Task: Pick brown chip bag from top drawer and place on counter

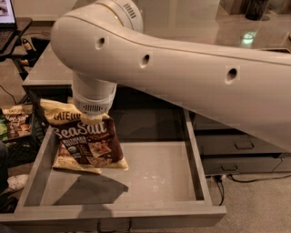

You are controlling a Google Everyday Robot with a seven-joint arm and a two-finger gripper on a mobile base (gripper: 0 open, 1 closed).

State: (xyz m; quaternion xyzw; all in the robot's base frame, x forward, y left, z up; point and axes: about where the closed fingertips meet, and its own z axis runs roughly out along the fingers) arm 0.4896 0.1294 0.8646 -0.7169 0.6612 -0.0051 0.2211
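Observation:
The brown chip bag (86,145) hangs upright above the left half of the open top drawer (196,154) and casts a shadow on the drawer floor. My gripper (93,116) is at the bag's cream top edge, below the white wrist, and is shut on it; the fingers are mostly hidden by the wrist and the bag. The big white arm crosses the view from the right. The glossy grey counter (191,20) lies behind and above the drawer.
A look-alike chip bag (16,120) is in a dark crate at the left. Narrower grey drawers with handles (243,145) are at the right. A laptop (6,13) is at the top left, a dark object (257,9) stands on the counter's far side, and a cable (241,177) runs on the floor.

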